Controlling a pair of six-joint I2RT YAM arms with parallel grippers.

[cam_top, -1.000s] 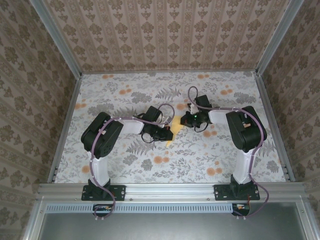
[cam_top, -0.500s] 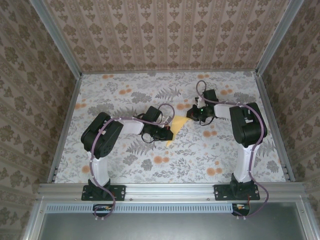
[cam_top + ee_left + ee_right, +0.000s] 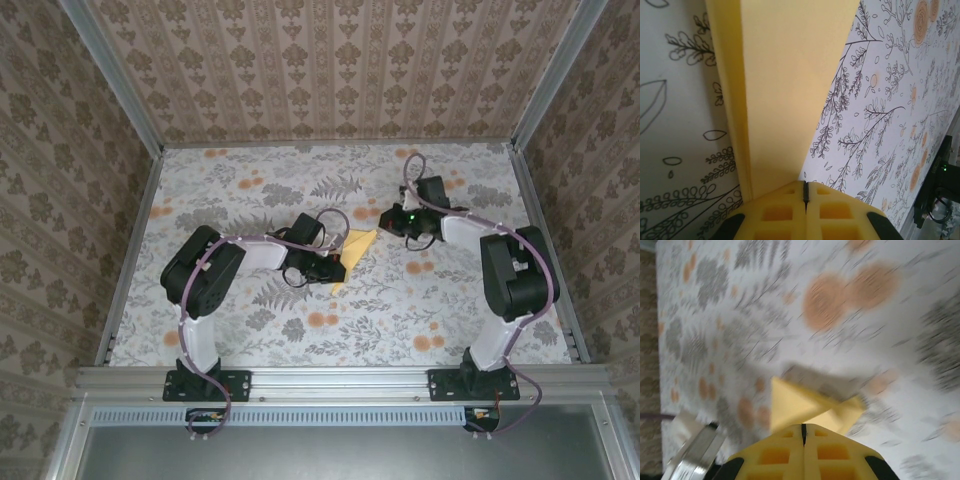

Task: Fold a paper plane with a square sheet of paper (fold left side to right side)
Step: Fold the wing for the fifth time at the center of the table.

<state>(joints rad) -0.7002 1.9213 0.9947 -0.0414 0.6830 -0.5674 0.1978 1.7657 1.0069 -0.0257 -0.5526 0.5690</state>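
Table (image 3: pixel 250 330) carries a white cloth printed with grey leaves and orange flower blotches (image 3: pixel 322 320). It is boxed in by wallpapered walls (image 3: pixel 330 70) on the far, left and right sides, with a metal rail (image 3: pixel 340 378) along the near edge.

Left arm (image 3: pixel 205 270) rises from the near-left edge and bends in toward the table's middle. Right arm (image 3: pixel 515 270) rises from the near-right edge and reaches toward the far side, then inward.

Sheet of paper (image 3: pixel 357 245) is pale yellow and folded into a pointed, roughly triangular shape. It lies near the middle of the table, slanting from near-left to far-right between the two grippers. In the left wrist view the sheet of paper (image 3: pixel 785 90) runs straight away from the fingertips, with a narrow folded layer along its left side. In the blurred right wrist view a pointed corner of the sheet of paper (image 3: pixel 800 405) sits just past the tips, casting a shadow on the cloth.

Left gripper (image 3: pixel 338 272) (image 3: pixel 805 192) has its jaws fully together, tips at the paper's near end. Cannot tell if the paper is pinched or just pressed.

Right gripper (image 3: pixel 386 216) (image 3: pixel 803 431) has its jaws together too, tips at the paper's far corner. Cannot tell if it grips the paper.
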